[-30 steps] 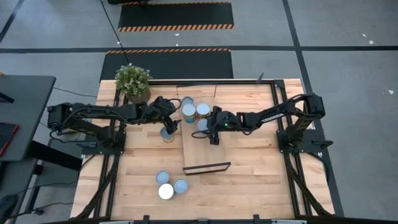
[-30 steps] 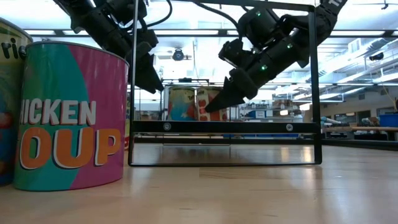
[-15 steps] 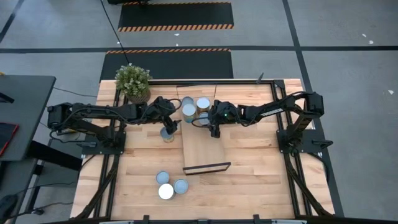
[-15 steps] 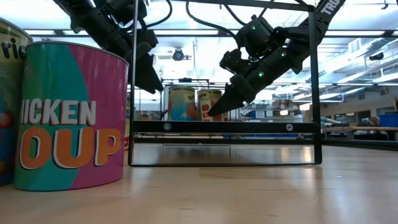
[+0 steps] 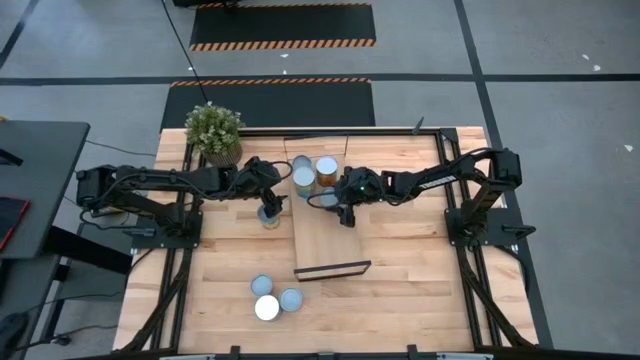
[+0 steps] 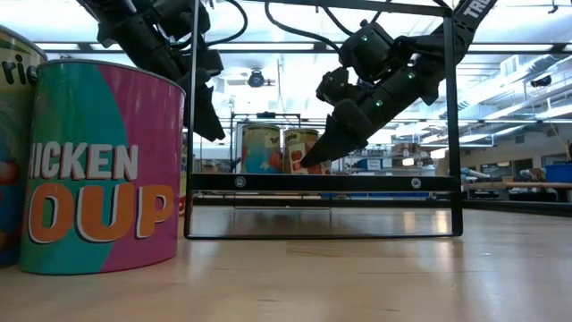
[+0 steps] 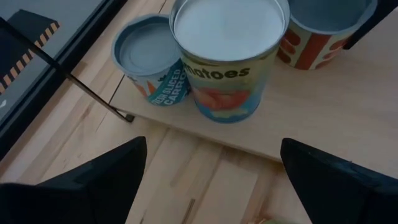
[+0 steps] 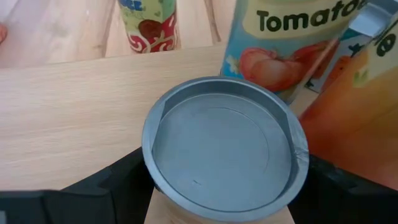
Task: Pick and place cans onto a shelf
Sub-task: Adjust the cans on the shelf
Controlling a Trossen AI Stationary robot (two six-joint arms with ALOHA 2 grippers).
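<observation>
Pale wood, smooth and long: the shelf (image 5: 327, 225), a narrow board with a thin black metal frame at each end, lying across the slatted butcher-block bench (image 5: 400, 290).

Cans, cylindrical metal with printed paper-like labels:
- Three at the shelf's far end: a tomato can (image 7: 229, 59) with a flat white lid, a shorter sliced-carrots can (image 7: 149, 67) with a ribbed grey lid, and an orange-sided can (image 5: 327, 170) beside them.
- A fourth can (image 8: 225, 155), its recessed grey lid ringed by a raised rim, on the shelf next to the tomato can, clenched between the fingers of the right gripper (image 5: 340, 201).
- One can (image 5: 269, 216) on the bench just off the shelf's left edge, beneath the left gripper (image 5: 270, 205), whose fingers are spread wide and grasp nothing.
- Three clustered cans (image 5: 273, 298) at the near bench edge; the nearest in the low view bears a pink-and-teal "chicken soup" label.

Potted green plant (image 5: 214, 131), bushy, at the far left corner of the bench.
</observation>
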